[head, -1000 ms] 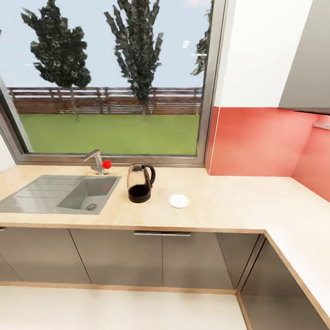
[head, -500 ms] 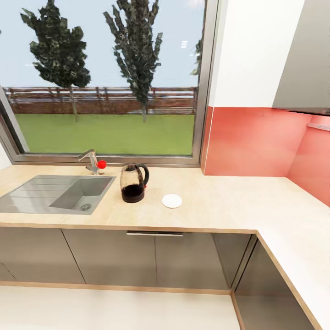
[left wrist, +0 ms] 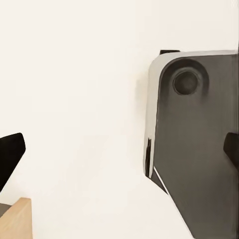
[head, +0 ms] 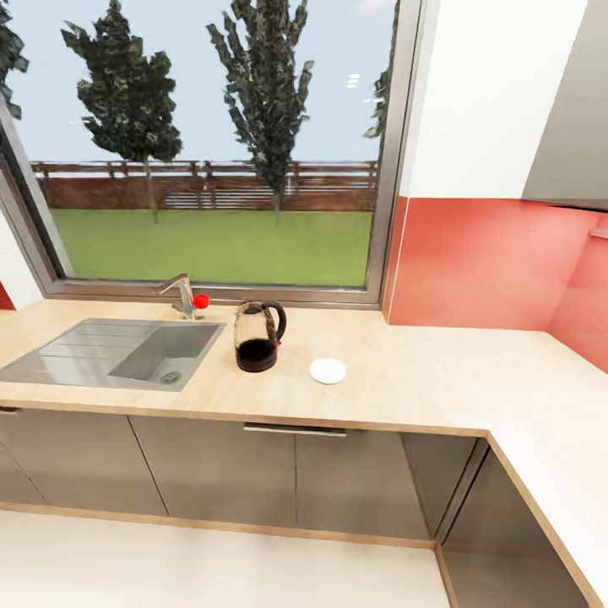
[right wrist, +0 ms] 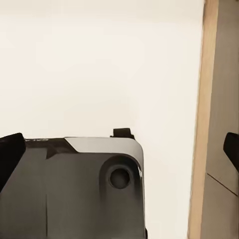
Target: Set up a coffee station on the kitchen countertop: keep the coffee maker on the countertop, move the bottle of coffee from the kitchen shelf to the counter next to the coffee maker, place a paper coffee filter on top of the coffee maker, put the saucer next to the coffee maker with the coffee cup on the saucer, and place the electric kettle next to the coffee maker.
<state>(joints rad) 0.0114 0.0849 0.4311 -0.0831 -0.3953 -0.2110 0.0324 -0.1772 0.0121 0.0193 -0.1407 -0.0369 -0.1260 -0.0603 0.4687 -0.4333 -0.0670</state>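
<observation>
An electric kettle [head: 257, 336] with a clear body, black base and black handle stands upright on the light wooden countertop [head: 422, 380], just right of the sink. A small white saucer [head: 328, 371] lies flat on the counter a short way right of the kettle, apart from it. In the left wrist view my left gripper [left wrist: 119, 152] hangs open over the pale floor, its dark fingertips [left wrist: 10, 155] at the picture's two edges. My right gripper [right wrist: 119, 152] is likewise open above the floor with nothing between its fingers.
A grey sink [head: 110, 353] with a faucet [head: 181, 295] and red knob is set into the counter's left part. Grey cabinets [head: 295, 481] run below. The counter turns a corner at the right, under a red backsplash [head: 481, 262]. My grey base [left wrist: 199, 149] shows under both wrists.
The whole head picture has shifted a little right and tilted, so the camera has moved. The kettle and saucer keep their places on the counter.
</observation>
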